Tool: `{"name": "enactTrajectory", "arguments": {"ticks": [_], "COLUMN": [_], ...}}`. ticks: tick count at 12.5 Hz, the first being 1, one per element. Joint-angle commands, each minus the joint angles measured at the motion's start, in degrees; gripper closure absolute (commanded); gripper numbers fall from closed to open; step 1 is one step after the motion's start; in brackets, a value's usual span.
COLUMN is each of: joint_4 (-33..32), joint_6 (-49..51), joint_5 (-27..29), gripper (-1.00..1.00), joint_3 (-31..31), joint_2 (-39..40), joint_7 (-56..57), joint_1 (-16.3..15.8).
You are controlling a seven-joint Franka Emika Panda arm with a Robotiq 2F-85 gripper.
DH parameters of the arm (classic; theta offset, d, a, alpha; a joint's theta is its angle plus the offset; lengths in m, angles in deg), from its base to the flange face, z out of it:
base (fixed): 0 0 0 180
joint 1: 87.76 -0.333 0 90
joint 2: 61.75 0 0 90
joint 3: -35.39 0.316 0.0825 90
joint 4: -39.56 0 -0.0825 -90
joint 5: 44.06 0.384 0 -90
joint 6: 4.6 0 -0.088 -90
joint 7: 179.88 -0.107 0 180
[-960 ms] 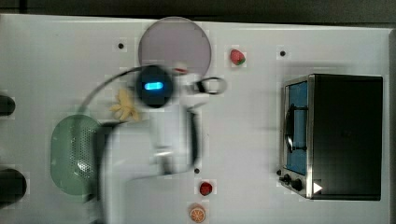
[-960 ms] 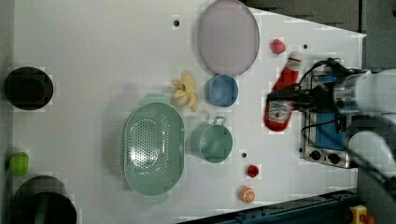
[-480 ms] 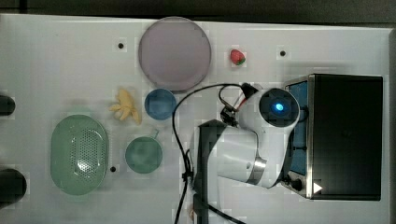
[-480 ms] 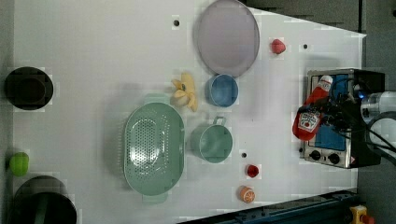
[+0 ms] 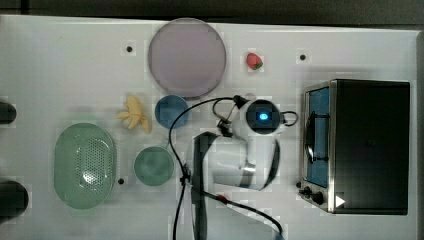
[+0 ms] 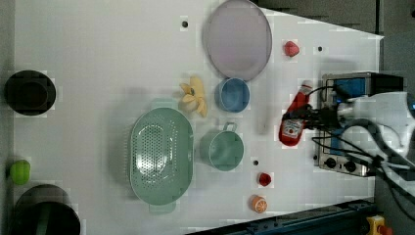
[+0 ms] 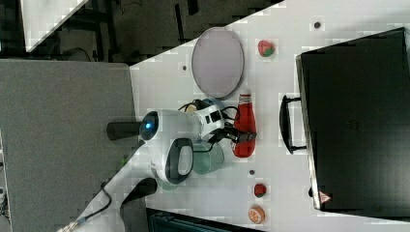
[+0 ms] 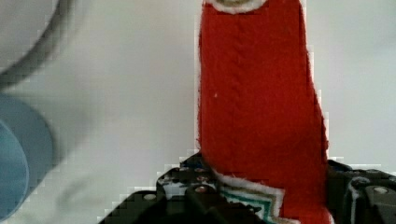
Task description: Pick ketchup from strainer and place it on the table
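- The arm had swung back from the toaster oven (image 6: 353, 122) – ketchup (image 6: 294, 120) now over open desk (image 6: 98, 58).
- The gripper (image 6: 309, 117) clamped the bottle's lower body – strainer (image 6: 160, 155) well apart.

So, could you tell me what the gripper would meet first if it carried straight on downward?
Probably bare table: the gripper holds the ketchup over open white surface between the blue cup and the toaster oven; height is unclear.

The ketchup (image 8: 261, 116) in my fingers (image 8: 196, 196) looks like soft knitted cloth, matt red with a ribbed weave. The strainer (image 6: 161, 161) is smooth pale-green plastic. The table (image 5: 60, 65) is plain matt white. The toaster oven (image 5: 370, 145) shows dark glossy metal.
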Motion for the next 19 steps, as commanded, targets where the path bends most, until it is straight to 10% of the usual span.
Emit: {"name": "enactTrajectory", "arguments": {"ticks": [1,6,19], "joint_4": [-0.2,0.2,31.0], "joint_6": [-4.7,-5.5,41.8], "joint_5": [-0.4,-0.4,0.1], "gripper": [-0.25,-1.00,-1.00], "joint_3": [0.6,0.6,1.8], "joint_2": [4.5,3.2,-16.9], "joint_7": [1.7,1.5,-16.6], "joint_1": [-1.9,-1.9,-1.9]}}
